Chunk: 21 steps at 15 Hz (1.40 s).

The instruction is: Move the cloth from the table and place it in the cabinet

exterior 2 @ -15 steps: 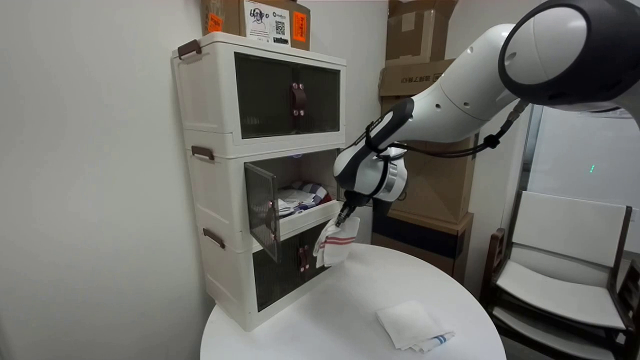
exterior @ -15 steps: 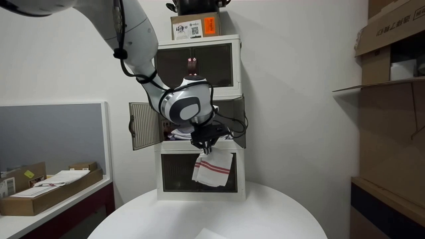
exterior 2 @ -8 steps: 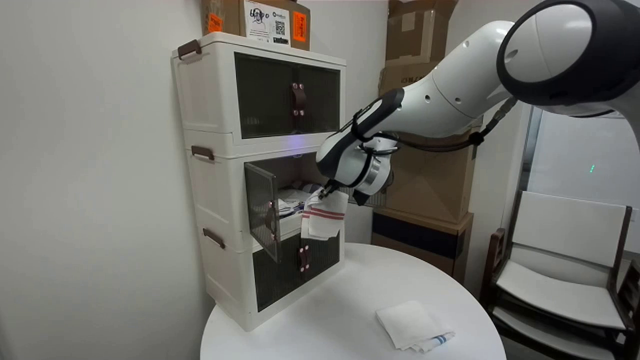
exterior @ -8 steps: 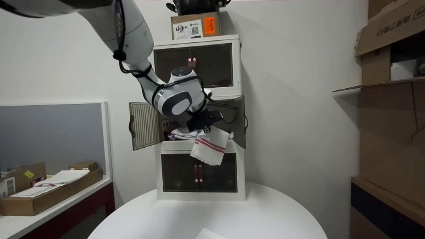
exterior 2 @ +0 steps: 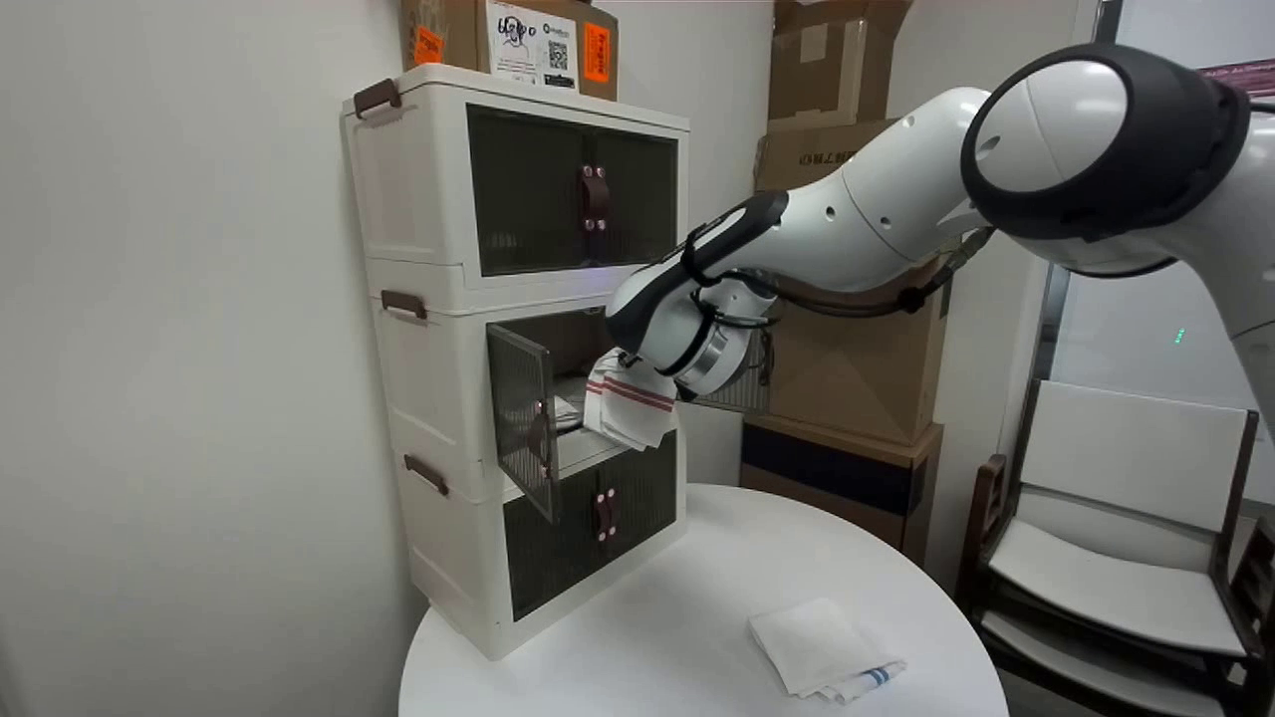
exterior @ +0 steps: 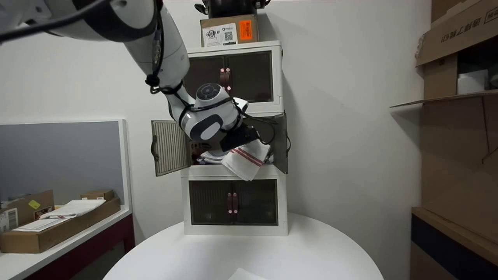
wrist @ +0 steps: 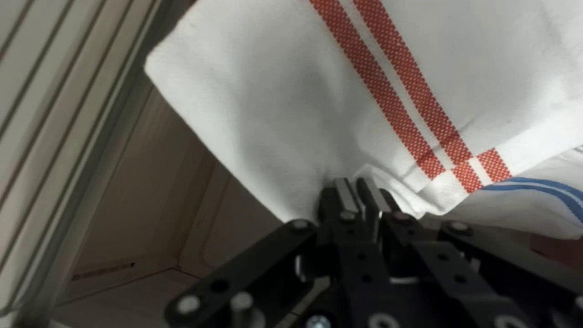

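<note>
A white cloth with red stripes (exterior: 245,161) hangs from my gripper at the open middle compartment of the white cabinet (exterior: 206,172). It also shows in an exterior view (exterior 2: 630,403), its lower part in front of the compartment's sill. In the wrist view my gripper (wrist: 357,187) is shut on the red-striped cloth (wrist: 282,109), which is pinched between the fingertips. In the exterior views the fingertips are mostly hidden by the cloth and arm. Another white cloth with blue stripes (exterior 2: 817,647) lies folded on the round table (exterior 2: 697,617).
Folded cloths (exterior: 213,156) lie inside the middle compartment; a blue-striped one (wrist: 537,196) shows in the wrist view. Its open doors (exterior: 169,147) stand out on both sides, one also close at the left of the wrist view (wrist: 59,114). Cardboard boxes (exterior 2: 857,349) stand behind the arm.
My gripper has risen and moved toward the cabinet with the red-striped cloth. The cloth has gone from in front of the lower doors up to the middle compartment's opening.
</note>
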Motion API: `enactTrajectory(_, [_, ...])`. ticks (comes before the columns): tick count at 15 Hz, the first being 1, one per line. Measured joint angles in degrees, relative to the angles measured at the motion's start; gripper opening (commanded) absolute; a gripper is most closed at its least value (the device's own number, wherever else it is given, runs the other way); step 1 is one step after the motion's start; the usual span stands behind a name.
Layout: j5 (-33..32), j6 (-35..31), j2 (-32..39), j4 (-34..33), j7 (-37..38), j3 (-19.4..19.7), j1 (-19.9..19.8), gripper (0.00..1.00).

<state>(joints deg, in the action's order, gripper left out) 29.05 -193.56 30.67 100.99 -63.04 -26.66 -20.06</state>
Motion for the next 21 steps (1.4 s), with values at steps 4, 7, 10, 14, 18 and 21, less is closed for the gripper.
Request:
enactTrajectory(4, [-1.7,-3.5,4.8,-4.0,0.0,-0.6,-0.5,0.02])
enactTrajectory(7, [-4.3,-5.3,8.0,-7.4,0.1,-2.5,-1.3,0.02])
enactTrajectory(10, [-5.9,-5.9,10.8,-10.6,0.8,-5.2,-2.0,0.02])
enactTrajectory(14, [-3.8,-5.9,13.6,-14.0,4.7,-6.4,-1.8,0.02])
enactTrajectory(18, [-1.4,-4.8,16.6,-17.8,8.8,-6.5,-1.8,0.02])
enactTrajectory(21, [-1.4,-1.5,18.9,-21.4,11.6,-7.6,-2.3,0.02])
